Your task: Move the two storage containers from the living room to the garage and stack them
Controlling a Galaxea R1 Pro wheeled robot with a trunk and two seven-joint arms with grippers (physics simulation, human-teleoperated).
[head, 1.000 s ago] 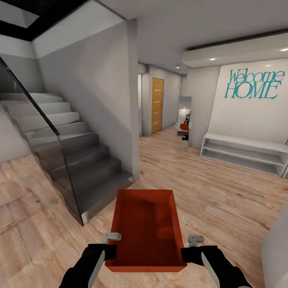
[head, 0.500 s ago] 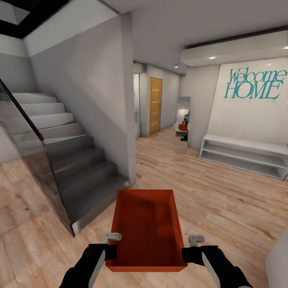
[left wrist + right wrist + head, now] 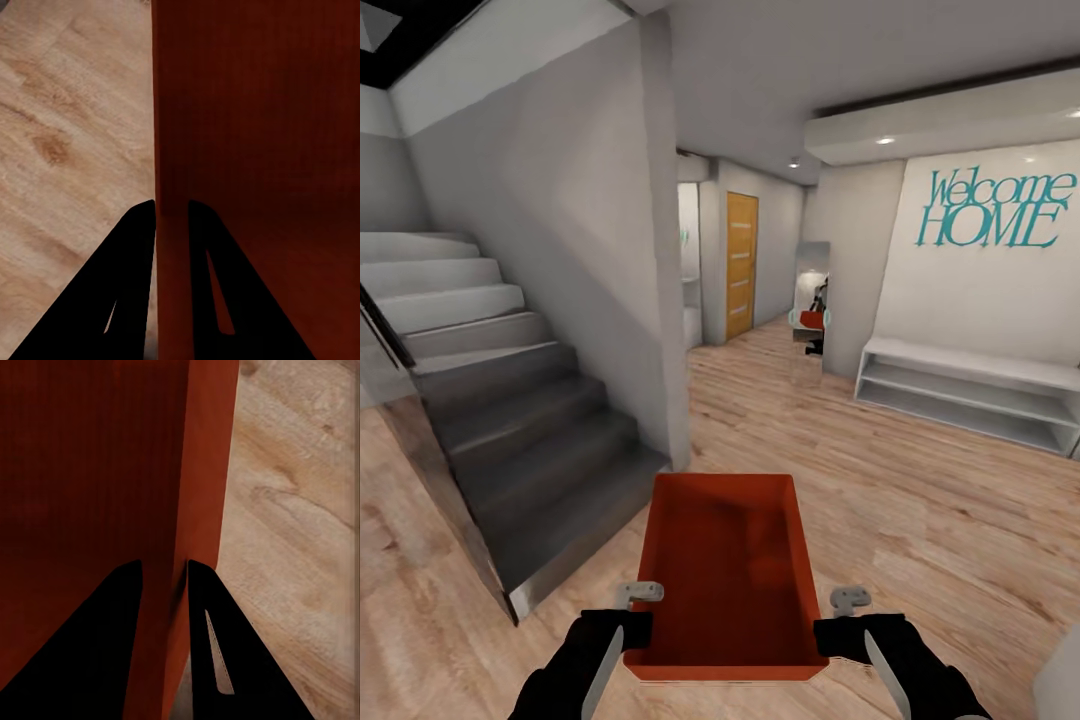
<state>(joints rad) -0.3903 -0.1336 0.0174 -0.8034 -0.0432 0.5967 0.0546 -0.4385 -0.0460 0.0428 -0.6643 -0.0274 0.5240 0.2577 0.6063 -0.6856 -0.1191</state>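
Bin (image 3: 725,570) in hand, carried out in front of me over the wood floor (image 3: 920,500), empty, its long axis pointing ahead. My left gripper (image 3: 172,214) pinches the left wall near the near corner, one finger inside and one outside; my right gripper (image 3: 163,574) pinches the right wall the same way. I judge it a light, stiff plastic tub, smooth enough to slip, so thin-wall pinches on opposite sides are the sensible hold, and I would keep both arms level so it cannot twist between them. Against the picture a second ago the whole view has shifted: the stairs (image 3: 490,380) sit closer and further left, the orange door (image 3: 740,265) down the hall looks a little nearer, which reads as my base rolling forward; the bin holds the same place between the grippers.
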